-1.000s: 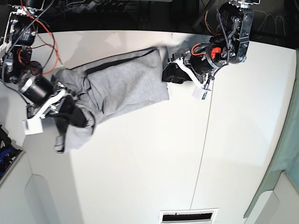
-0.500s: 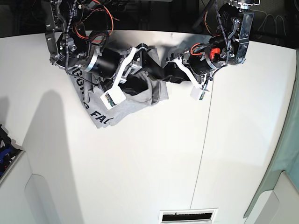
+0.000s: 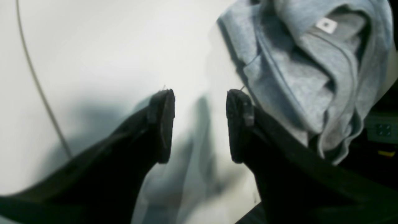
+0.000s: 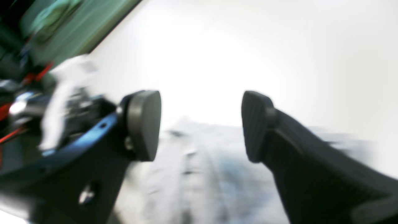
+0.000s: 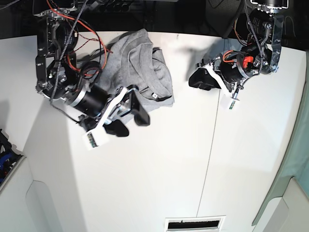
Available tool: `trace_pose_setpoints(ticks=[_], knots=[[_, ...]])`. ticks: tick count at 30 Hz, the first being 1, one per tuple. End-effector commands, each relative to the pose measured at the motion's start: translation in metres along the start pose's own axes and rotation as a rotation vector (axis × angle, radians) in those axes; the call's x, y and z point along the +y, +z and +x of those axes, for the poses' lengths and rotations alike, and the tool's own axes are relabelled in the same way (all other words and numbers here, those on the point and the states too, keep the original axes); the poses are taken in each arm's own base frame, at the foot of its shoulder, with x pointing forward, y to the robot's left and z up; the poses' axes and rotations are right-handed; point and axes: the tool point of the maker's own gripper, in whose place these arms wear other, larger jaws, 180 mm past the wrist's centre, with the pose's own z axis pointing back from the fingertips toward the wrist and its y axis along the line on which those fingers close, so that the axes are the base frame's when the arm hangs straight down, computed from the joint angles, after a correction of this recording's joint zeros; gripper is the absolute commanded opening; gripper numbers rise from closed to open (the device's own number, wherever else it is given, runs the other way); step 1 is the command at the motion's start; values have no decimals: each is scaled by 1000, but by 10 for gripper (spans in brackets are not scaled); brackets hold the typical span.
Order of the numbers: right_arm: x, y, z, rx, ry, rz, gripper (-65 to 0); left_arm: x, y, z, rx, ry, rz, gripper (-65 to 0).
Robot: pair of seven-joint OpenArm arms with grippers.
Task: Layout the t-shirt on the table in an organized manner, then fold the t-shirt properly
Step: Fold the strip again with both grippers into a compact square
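Observation:
The grey t-shirt [image 5: 142, 65] lies bunched in a heap at the back of the white table [image 5: 159, 169]; no gripper holds it. In the base view my right gripper [image 5: 134, 124] stands open just in front of the heap's near edge, nothing between its fingers. Its wrist view is blurred: open right gripper [image 4: 199, 124] over a grey smear. My left gripper [image 5: 194, 80] is open to the right of the shirt, apart from it. In the left wrist view the left gripper [image 3: 199, 124] is empty, with the crumpled t-shirt [image 3: 298, 77] and its white neck label [image 3: 326, 25] at upper right.
A thin dark seam [image 5: 211, 145] runs down the table right of centre. A slotted vent [image 5: 194, 224] sits at the near edge. A pale green curtain [image 5: 294, 164] hangs at the right. Cables and dark gear [image 5: 120, 7] line the back edge.
My right gripper has opened and let go of the shirt, then swung toward the table's front. The shirt dropped into a heap at the back. My left arm shifted slightly right.

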Motion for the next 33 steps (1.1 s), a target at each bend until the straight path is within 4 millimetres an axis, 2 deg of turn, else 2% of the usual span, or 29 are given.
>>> trace_pose_setpoints(ticks=[1,3,5,7,8,9,12,16,19,23,27,29,33], knots=[[-4,5,22,-74,6,-7,-251,1,8,18,-44,-38,-5,-354],[-19,12,28,-107,-8,-47,-251,2,16,26,-54,-75,3,-365],[-31,17,31,-128,-7,-89,-251,-9,26,35,-75,-122,-39,-459],[-44,18,33,-153,27,-143,-255,-44,38,42,-110,-206,-175,-597],[-51,16,34,-160,52,-172,-290,-65,45,44,-130,-241,-244,-650],[-60,13,33,-155,64,-198,-358,-79,49,45,-140,-255,-281,-650],[-82,-2,31,-127,25,-228,-650,-118,48,28,-113,-293,-376,-650],[-106,-27,29,-78,-29,-224,-650,-164,27,-13,-7,-345,-471,-650],[-119,-44,26,-37,-68,-216,-650,-178,4,-27,5,-353,-450,-650],[-116,-62,6,45,-82,-175,-650,-176,-22,-45,31,-301,-431,-650],[-110,-68,-26,152,-33,-167,-650,-153,-42,-55,91,-285,-384,-650],[-113,-63,-36,183,-16,-168,-650,-131,-52,-51,110,-276,-311,-650],[-126,-42,-61,238,-48,-177,-650,-73,-61,-40,141,-264,-124,-650]])
